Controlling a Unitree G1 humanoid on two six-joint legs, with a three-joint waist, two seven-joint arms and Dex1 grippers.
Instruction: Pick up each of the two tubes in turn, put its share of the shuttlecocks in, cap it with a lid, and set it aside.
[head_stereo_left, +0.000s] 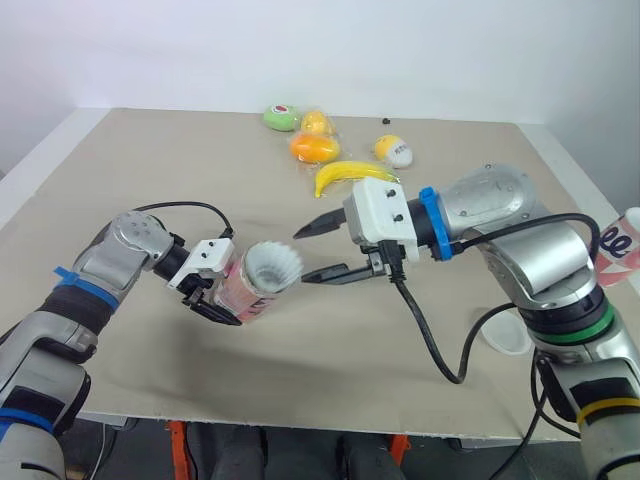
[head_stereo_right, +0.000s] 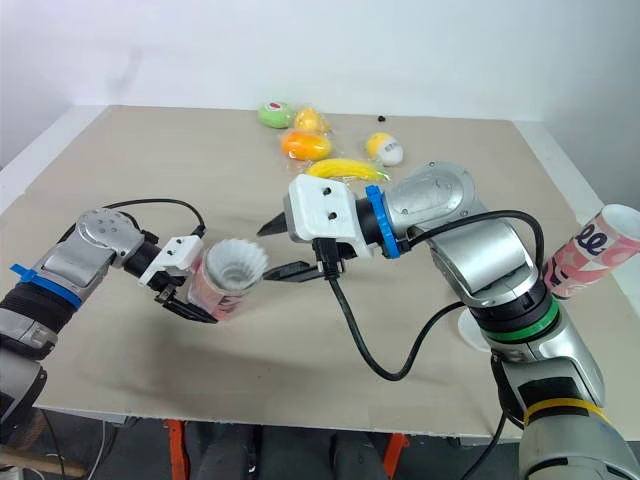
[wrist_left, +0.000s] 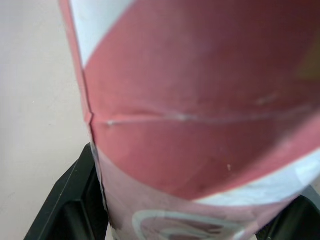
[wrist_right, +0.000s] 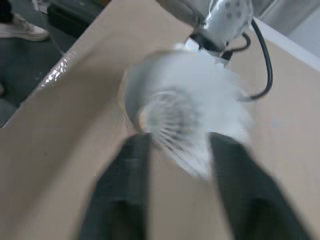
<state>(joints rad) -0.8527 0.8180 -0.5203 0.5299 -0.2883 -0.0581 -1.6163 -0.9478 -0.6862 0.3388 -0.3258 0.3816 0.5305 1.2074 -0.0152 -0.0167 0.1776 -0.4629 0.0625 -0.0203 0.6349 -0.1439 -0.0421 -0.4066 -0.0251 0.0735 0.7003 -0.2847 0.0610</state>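
Holding the pink-and-white tube (head_stereo_left: 248, 296) off the bench (head_stereo_left: 150, 160), your left gripper (head_stereo_left: 222, 300) is clamped around its body, with one black finger (wrist_left: 70, 210) pressed against each side in the left wrist view. The tube is tipped over, its open mouth turned toward your right arm. A white shuttlecock (head_stereo_left: 273, 265) sits in that mouth with its feather skirt facing out. The right wrist view is blurred, so you probably cannot judge from it how deep the shuttlecock is seated.

Your right gripper (head_stereo_left: 303, 255) hangs just beside the tube's mouth with its two fingers spread partway and nothing between them. Their tips point at the feathers but stand apart from them.

The second tube (head_stereo_right: 590, 255), in the same pink and white, is at the bench's right edge, well apart from the first, with its upper end closed by a white lid and leaning. A white lid (head_stereo_left: 507, 335) lies flat on the bench near your right forearm. A toy banana (head_stereo_left: 350, 175) and other toy fruit sit along the far side.
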